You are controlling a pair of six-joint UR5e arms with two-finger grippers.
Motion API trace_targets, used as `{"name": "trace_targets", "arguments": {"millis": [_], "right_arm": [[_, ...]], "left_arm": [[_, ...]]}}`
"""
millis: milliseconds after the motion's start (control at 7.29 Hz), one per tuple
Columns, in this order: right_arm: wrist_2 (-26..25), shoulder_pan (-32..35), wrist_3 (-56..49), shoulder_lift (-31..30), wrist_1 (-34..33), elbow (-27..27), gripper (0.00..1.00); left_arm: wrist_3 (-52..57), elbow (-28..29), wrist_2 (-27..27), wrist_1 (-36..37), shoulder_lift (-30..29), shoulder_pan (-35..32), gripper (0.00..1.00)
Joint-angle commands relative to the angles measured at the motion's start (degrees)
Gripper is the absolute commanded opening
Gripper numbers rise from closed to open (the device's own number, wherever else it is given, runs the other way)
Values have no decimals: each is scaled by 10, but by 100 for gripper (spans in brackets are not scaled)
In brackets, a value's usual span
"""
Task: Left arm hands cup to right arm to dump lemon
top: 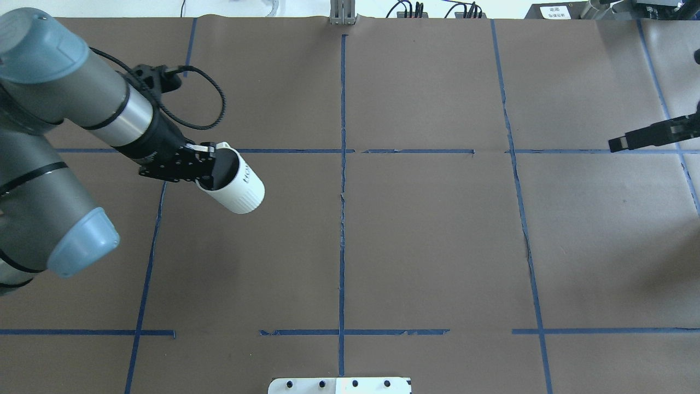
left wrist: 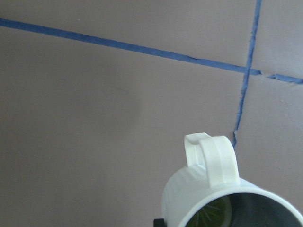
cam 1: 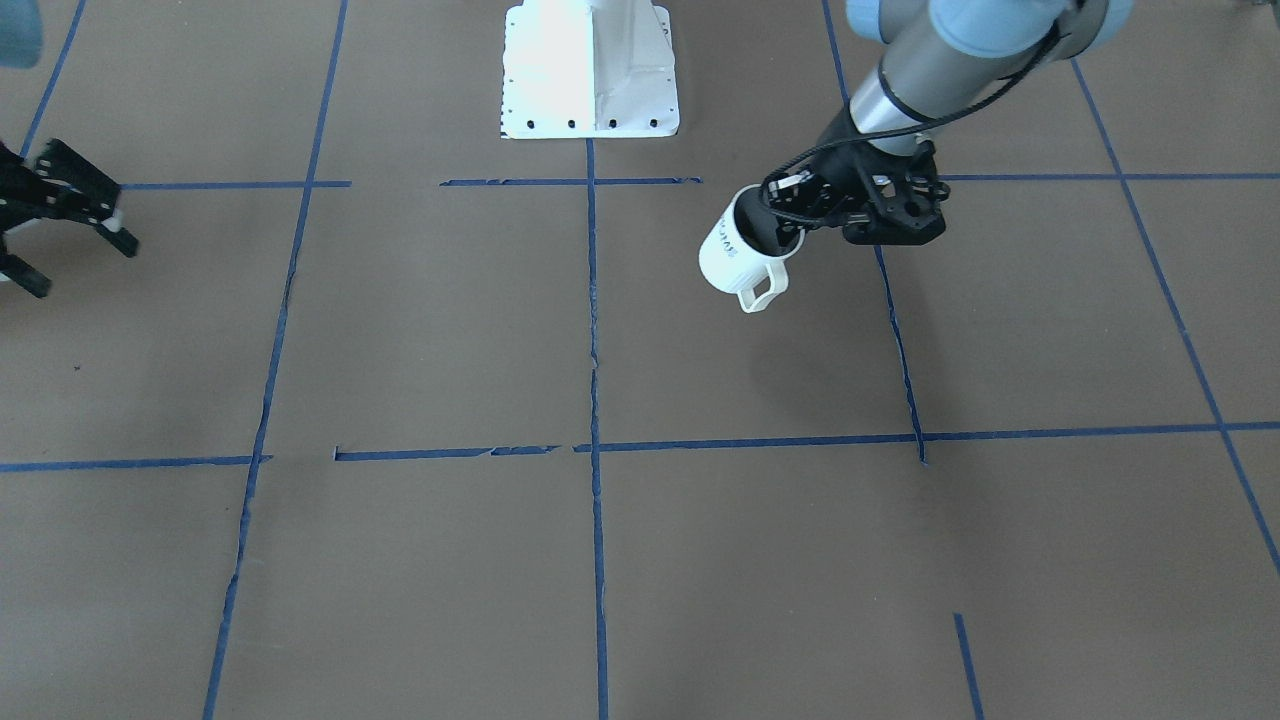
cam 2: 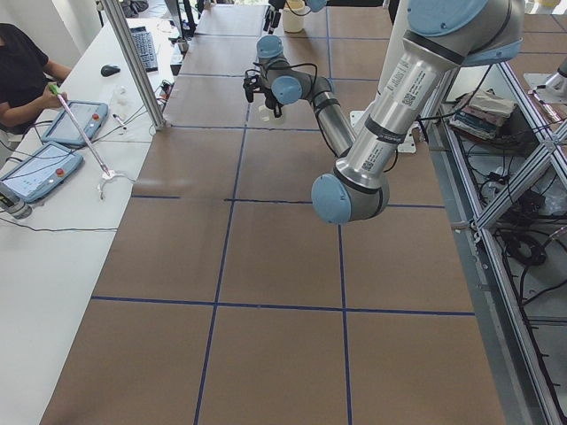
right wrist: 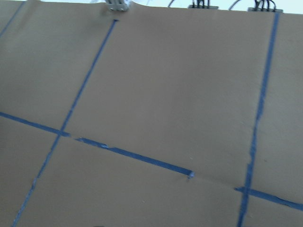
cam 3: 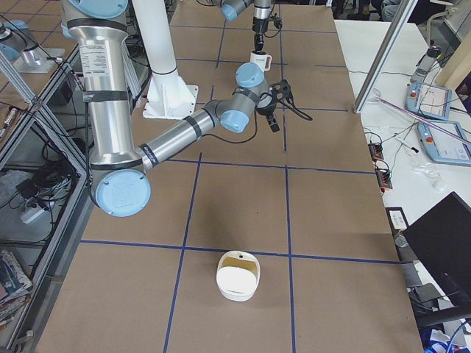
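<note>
The white ribbed mug lettered "HOME" [top: 240, 189] hangs tilted above the brown, blue-taped surface [top: 426, 241]. The wide black open-frame left gripper [top: 208, 167] is clamped on its rim, and the small yellow-green lemon [left wrist: 214, 213] sits inside. This looks like the carry toward the hand-over. Well apart, the slim black two-finger right gripper [cam 1: 78, 258] hangs with fingers spread, holding nothing. Next, both must likely close toward the middle, the right taking a free part before the left lets go. Farthest right sits a white bowl [cam 3: 238, 276].
</note>
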Motion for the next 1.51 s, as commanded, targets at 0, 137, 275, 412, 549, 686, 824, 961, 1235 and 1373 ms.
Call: {"name": "trace_targets", "arguments": {"millis": [0, 137, 275, 412, 549, 686, 824, 961, 1235, 1373], "right_arm": [[-212, -138, 12, 29, 4, 39, 100], [-252, -184, 10, 46, 4, 41, 100], [-344, -251, 7, 65, 4, 41, 100], [-460, -309, -3, 68, 4, 40, 100], [-505, -345, -13, 70, 4, 36, 100], [-525, -365, -15, 74, 4, 32, 100], [-537, -377, -24, 82, 4, 27, 100], [-539, -381, -26, 83, 3, 25, 100], [-539, -383, -51, 83, 4, 21, 100], [-540, -382, -61, 84, 4, 20, 100]], "left_arm": [[-56, 90, 3, 28, -98, 7, 0], [-56, 116, 1, 33, -121, 8, 0], [-56, 129, -9, 33, -136, 8, 0], [-56, 132, -27, 33, -140, 8, 0], [-55, 132, -45, 32, -140, 10, 0], [-55, 132, -51, 32, -150, 16, 0], [-55, 132, -51, 32, -156, 28, 0], [-53, 133, -51, 32, -165, 34, 0], [-52, 135, -51, 31, -174, 50, 0], [-52, 134, -51, 32, -177, 54, 0]]}}
